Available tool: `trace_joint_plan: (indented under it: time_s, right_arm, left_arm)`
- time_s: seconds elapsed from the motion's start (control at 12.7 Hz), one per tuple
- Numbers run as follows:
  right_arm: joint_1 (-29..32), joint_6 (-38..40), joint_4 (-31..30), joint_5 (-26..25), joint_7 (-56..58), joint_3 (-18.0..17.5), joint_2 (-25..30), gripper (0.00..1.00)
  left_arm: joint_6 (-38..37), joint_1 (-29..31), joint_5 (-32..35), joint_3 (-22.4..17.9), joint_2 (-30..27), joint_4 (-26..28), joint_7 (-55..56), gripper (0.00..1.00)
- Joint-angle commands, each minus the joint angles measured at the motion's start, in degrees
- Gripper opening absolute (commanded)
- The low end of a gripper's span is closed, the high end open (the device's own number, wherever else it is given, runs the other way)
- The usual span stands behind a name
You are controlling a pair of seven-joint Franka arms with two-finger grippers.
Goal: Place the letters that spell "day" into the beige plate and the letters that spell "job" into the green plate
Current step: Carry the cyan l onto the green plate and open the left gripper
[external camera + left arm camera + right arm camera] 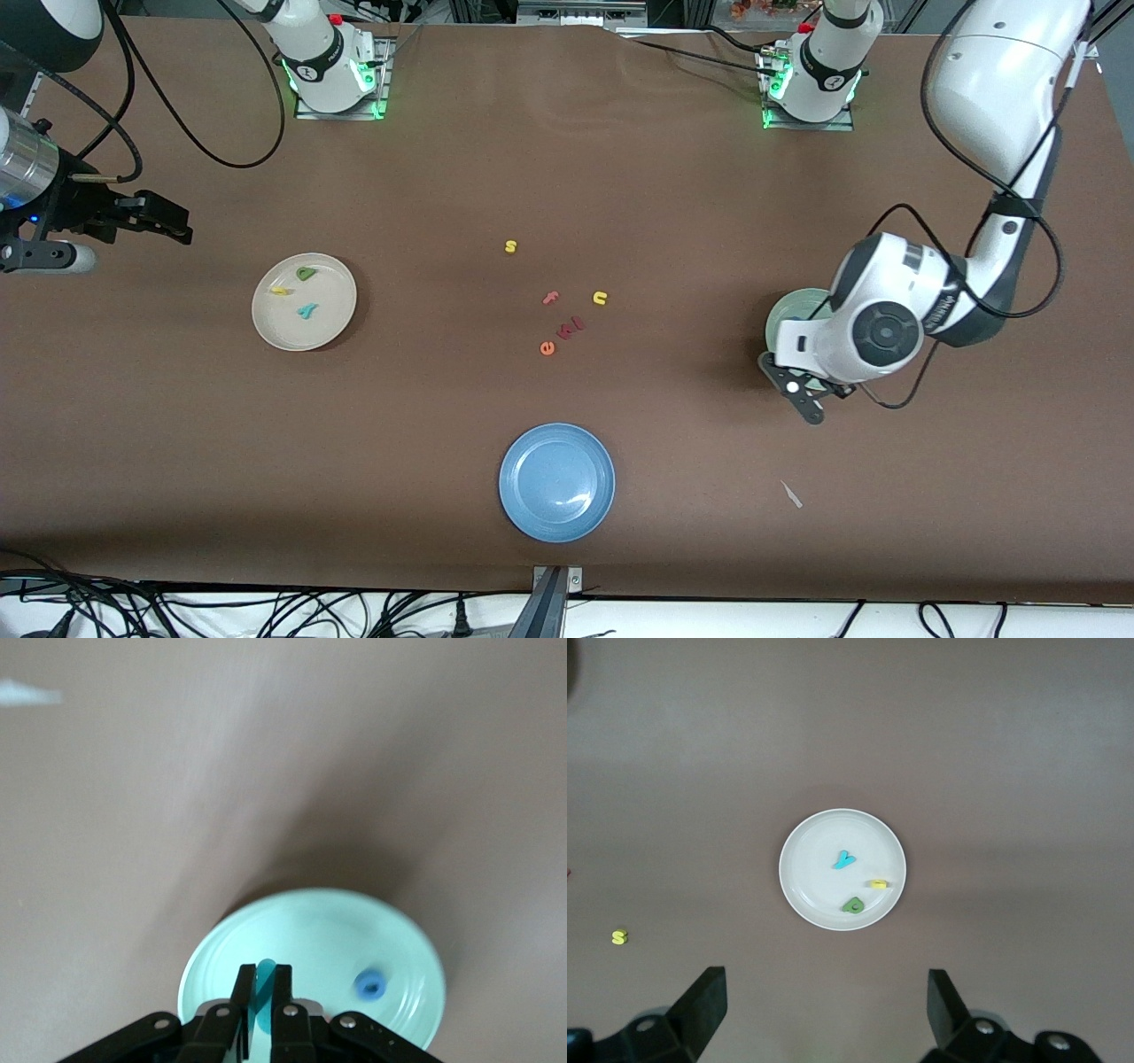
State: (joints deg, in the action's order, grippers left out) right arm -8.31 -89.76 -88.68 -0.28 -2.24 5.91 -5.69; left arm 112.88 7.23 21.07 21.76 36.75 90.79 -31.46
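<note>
My left gripper [263,974] hangs over the green plate [310,930], shut on the teal j [265,966], which stands on edge between the fingers. The blue o [370,985] lies in that plate. In the front view the left arm covers most of the green plate [784,319]. The red-pink b [571,328] lies among loose letters mid-table. The beige plate [266,328] holds the dark green d [306,274], yellow a [281,290] and teal y [307,311]. My right gripper [177,226] waits open near the right arm's end, with the beige plate [811,850] in its view.
A blue plate [556,481] sits near the front camera's edge. Loose letters lie mid-table: yellow s [510,246], pink f [551,299], yellow u [600,298], orange e [547,348]. A white scrap [791,494] lies nearer the camera than the green plate.
</note>
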Motion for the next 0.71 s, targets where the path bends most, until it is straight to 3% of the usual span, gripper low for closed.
trace_joint_plan:
  time_s: [0.0, 0.24, 0.63]
  right_arm:
    - [-0.2, -0.9, -1.1, -0.6, -0.7, 0.0, 0.9, 1.0]
    - [-0.2, -0.8, -1.1, -0.7, -0.7, 0.1, 0.9, 1.0]
    - [-0.2, -0.9, -1.1, -0.5, -0.7, 0.0, 0.9, 1.0]
  left_arm:
    - [1.4, 1.8, 1.0, 1.2, -3.5, 5.9, -1.1, 0.0]
    - [10.9, 4.8, 1.1, 1.2, -5.9, 15.0, -1.1, 0.0]
    - [21.3, 6.8, 1.7, 1.0, -5.9, 22.1, -0.4, 0.0]
